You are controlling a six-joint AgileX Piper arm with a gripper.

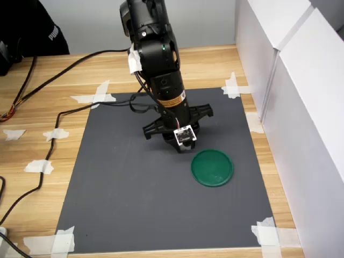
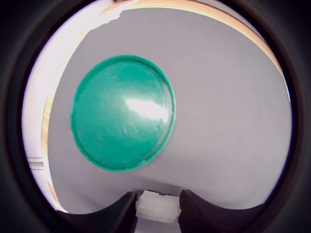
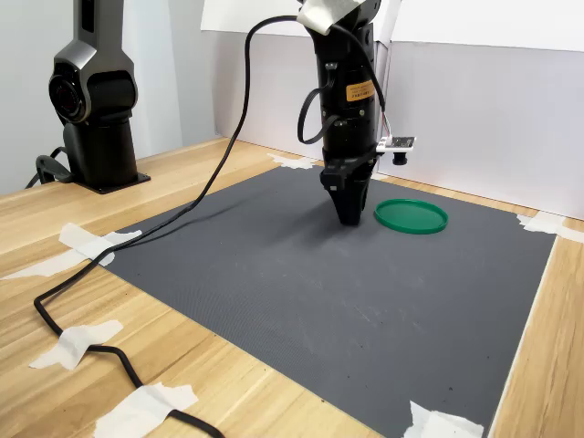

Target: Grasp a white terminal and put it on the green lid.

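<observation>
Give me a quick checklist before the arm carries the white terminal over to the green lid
1. White terminal between the gripper fingers: ok, in the wrist view.
2. Grip secure: cannot tell.
3. Green lid bare on top: ok.
4. Lid lying flat on the grey mat: ok.
5. Mat between gripper and lid free of obstacles: ok.
6. Terminal lifted off the mat: cannot tell; the second exterior view shows the fingertips down near the mat.

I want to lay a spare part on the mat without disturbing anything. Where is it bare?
The grey mat is bare from the hand toward the first exterior view's left and bottom edges. It is crowded only where the hand, pinching the white terminal, stands beside the green lid.
</observation>
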